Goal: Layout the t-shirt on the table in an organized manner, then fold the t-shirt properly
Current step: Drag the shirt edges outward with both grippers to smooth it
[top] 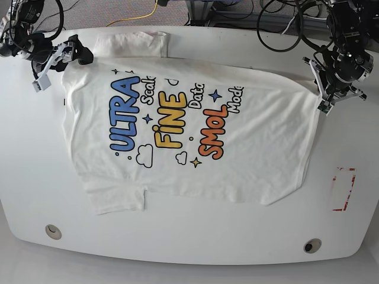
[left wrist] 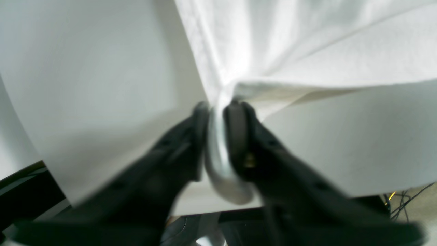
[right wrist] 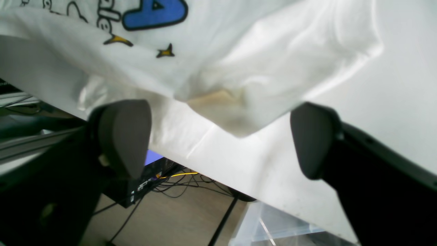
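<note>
Looking down from the base view, we see the t-shirt (top: 189, 136) spread print-up across the white worktop (top: 35, 177), its lettering running sideways and one sleeve folded near the far edge; our left gripper (left wrist: 216, 111) has its jaws clenched on a bunched fold of the shirt's hem at the worktop's right side; our right gripper (right wrist: 218, 136) has its jaws spread wide apart, holding nothing, with a shirt corner lying between them at the left side; a red-outlined rectangle (top: 343, 189) sits near the right edge.
</note>
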`<action>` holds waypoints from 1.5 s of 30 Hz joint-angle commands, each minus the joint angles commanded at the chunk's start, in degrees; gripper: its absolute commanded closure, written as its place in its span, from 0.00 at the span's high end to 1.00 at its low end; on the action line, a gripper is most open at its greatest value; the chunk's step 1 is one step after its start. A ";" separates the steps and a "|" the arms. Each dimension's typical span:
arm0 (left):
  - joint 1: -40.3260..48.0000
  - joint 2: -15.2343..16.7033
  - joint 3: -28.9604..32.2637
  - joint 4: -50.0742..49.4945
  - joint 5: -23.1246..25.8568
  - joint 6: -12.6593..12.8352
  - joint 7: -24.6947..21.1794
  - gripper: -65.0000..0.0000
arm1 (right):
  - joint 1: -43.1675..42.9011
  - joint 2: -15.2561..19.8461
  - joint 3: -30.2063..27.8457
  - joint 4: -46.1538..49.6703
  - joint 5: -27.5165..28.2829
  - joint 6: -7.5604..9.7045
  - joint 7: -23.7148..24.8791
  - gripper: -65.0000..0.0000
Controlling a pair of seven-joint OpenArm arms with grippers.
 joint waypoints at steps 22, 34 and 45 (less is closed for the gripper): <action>0.09 -0.09 -0.26 0.00 0.00 0.00 -0.26 0.55 | -8.97 -11.69 2.11 5.19 -0.62 0.00 0.09 1.00; -0.18 -0.09 -0.18 0.00 0.00 0.00 -0.35 0.55 | -5.27 -12.04 1.76 -0.62 -0.62 0.00 0.26 1.00; -1.41 -0.09 -0.18 0.00 0.00 0.00 -0.35 0.55 | -4.04 -14.15 -2.55 -0.70 -0.26 0.00 0.09 1.00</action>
